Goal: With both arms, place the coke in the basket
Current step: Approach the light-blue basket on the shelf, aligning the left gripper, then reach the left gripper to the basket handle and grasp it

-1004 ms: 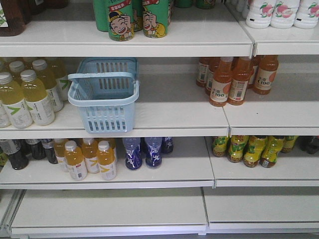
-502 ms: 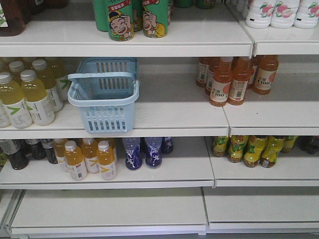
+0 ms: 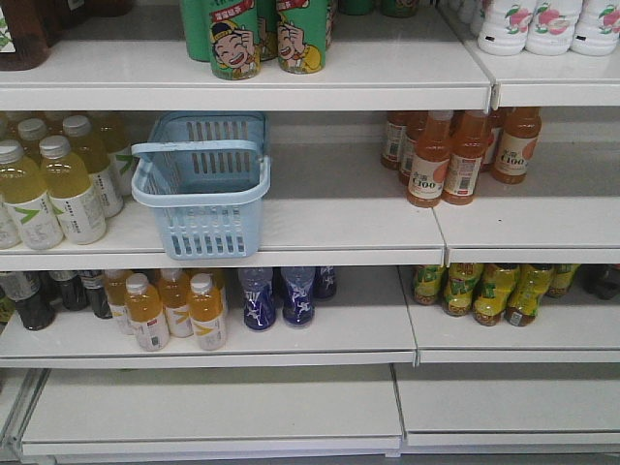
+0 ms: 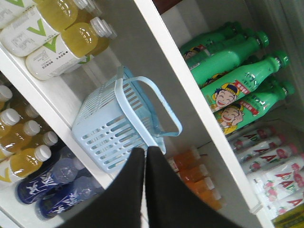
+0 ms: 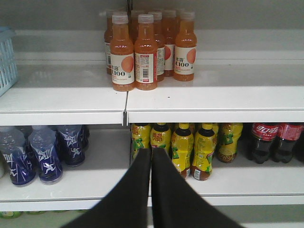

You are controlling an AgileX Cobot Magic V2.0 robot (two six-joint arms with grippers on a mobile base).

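Front view: the basket [image 3: 203,228] stands on the middle shelf [image 3: 339,228], at 10 o'clock from centre.

Left wrist view: the left gripper [image 4: 145,152] is clenched and empty, with the basket just beyond its tips.

Right wrist view: the right gripper [image 5: 151,152] is clenched and empty. The coke [image 5: 264,140], seemingly two bottles, stands at 3 o'clock on the lower shelf [image 5: 247,183].

Right gripper [image 5: 151,151] low in the foreground with black tips pressed together, orange juice bottles [image 5: 146,52] clustered on the upper shelf [image 5: 213,97], basket [image 5: 5,61] corner at left edge, blue bottles [image 5: 45,154], yellow bottles [image 5: 183,149] and coke bottles [image 5: 263,142] along the lower shelf [image 5: 95,183], coke farthest right.
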